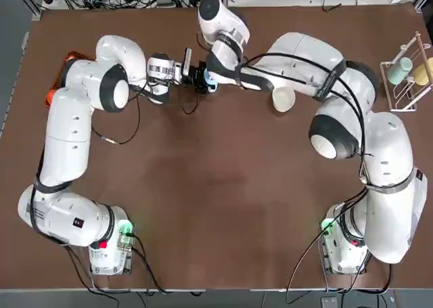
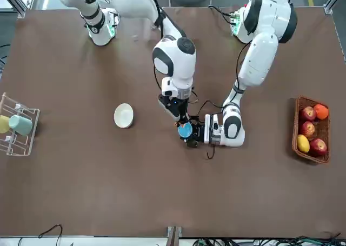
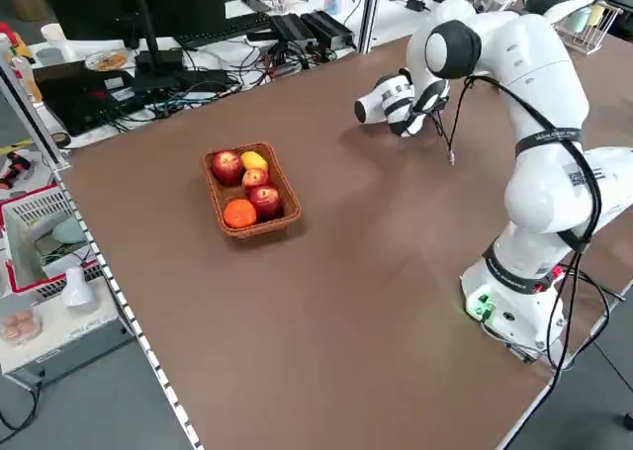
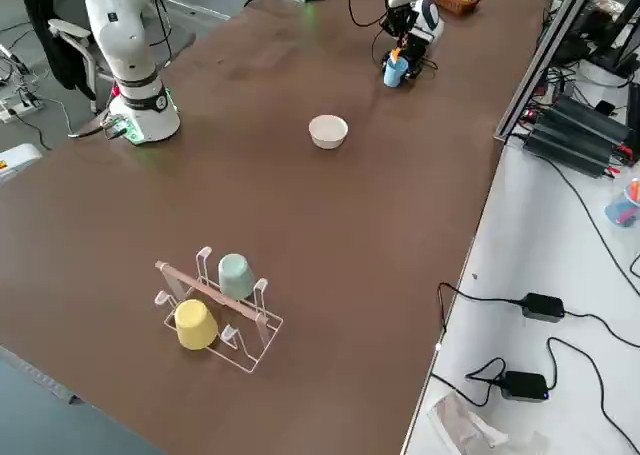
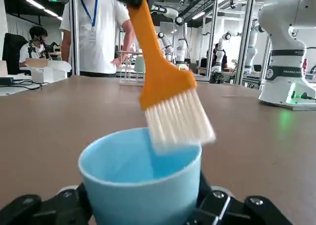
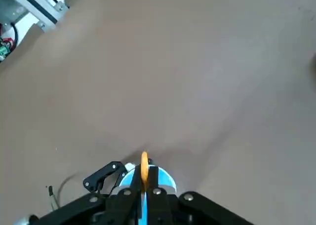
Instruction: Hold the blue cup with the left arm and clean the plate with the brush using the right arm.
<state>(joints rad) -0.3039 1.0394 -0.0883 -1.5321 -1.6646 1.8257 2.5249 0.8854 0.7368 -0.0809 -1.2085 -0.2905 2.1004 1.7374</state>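
Cup (image 5: 140, 178) clamped by left tool (image 5: 140, 212); right tool (image 6: 142, 188), closed on brush (image 5: 165, 86), holds its bristles at the rim. Plate (image 2: 124, 115), at cup's 9 o'clock in the front view, not yet brushed.

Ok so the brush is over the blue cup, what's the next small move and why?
Probably lift the brush clear, then carry it toward the plate. The right gripper holds it, bristles at the rim of the blue cup, which the left gripper clamps; the plate sits apart, untouched.
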